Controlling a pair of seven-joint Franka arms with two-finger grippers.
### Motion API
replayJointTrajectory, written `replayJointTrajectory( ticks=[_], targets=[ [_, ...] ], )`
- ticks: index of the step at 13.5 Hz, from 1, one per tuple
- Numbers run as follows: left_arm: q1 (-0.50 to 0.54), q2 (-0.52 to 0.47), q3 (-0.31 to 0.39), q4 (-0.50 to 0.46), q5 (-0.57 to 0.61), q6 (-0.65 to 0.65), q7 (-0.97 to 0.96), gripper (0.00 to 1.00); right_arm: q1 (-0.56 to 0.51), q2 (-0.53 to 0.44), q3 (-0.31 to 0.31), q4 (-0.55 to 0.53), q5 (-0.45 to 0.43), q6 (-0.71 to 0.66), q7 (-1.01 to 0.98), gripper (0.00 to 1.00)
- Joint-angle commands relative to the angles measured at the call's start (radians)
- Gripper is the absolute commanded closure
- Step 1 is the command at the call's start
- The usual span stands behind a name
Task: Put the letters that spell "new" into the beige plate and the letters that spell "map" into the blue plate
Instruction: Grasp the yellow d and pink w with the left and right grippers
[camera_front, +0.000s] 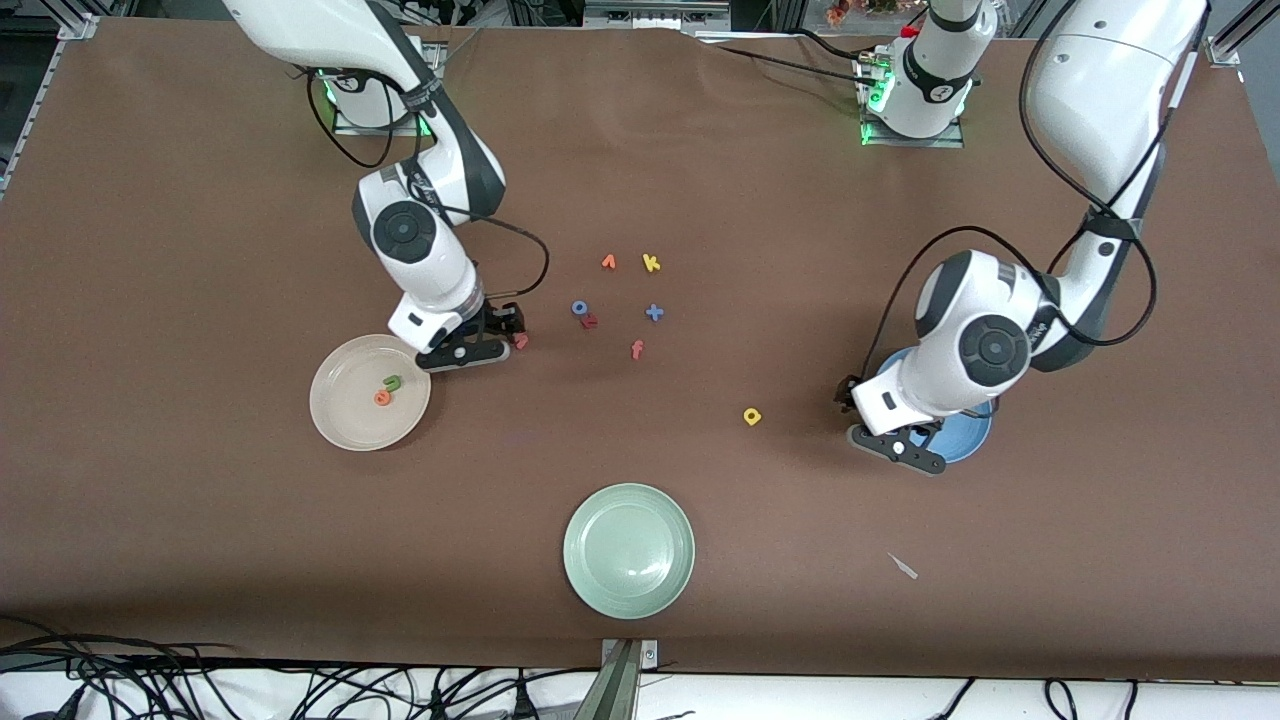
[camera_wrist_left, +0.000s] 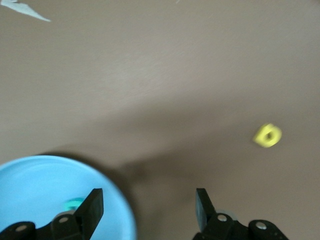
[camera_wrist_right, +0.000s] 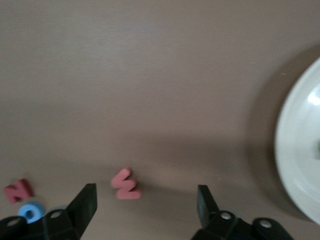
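Brown paper covers the whole table, and the pale green plate near the front camera's edge serves as the landmark.

Much is partly hidden. The blue plate, toward the left arm's end from the green plate and farther from the camera, is largely covered by the left arm in the front view; the left wrist view shows its rim and a teal letter lying in it, half hidden by a finger, its shape unreadable. No blue m can be made out. The left gripper hangs over the plate's edge, jaws spread wide with nothing between them. The yellow letter with a round bowl lies on the paper between the green plate and the blue one.

The beige plate, toward the right arm's end from the green plate, holds the green n touching the orange e. The right gripper is low beside that plate, jaws wide apart and holding nothing; the pinkish-red w lies on the paper between its fingers, mostly covered by the gripper in the front view.

Farther from the camera than the green plate lie the blue o, a small red letter touching it, a yellow k and an orange-red f. No readable brand or label shows.
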Motion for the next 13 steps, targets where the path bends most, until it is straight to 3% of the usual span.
replayJointTrajectory(
  ticks=[1, 3, 7, 10, 13],
  targets=[
    [-0.078, 0.051, 0.012, 0.075, -0.009, -0.022, -0.106, 0.14, -0.006, -0.027, 0.048, -0.038, -0.005, 0.048, -0.035, 0.06],
    [-0.121, 0.100, 0.015, 0.106, -0.009, -0.016, -0.103, 0.01, -0.006, -0.033, 0.049, -0.096, -0.005, 0.126, -0.085, 0.06],
    [-0.187, 0.163, 0.017, 0.130, 0.115, -0.003, -0.094, 0.01, -0.006, -0.021, 0.049, -0.175, -0.005, 0.247, -0.160, 0.06],
    [-0.206, 0.200, 0.017, 0.129, 0.124, 0.144, -0.094, 0.01, -0.005, -0.018, 0.049, -0.175, -0.005, 0.247, -0.162, 0.06],
    [-0.210, 0.227, 0.018, 0.129, 0.153, 0.168, -0.094, 0.02, 0.003, 0.014, 0.048, -0.175, -0.023, 0.290, -0.167, 0.07]
  ],
)
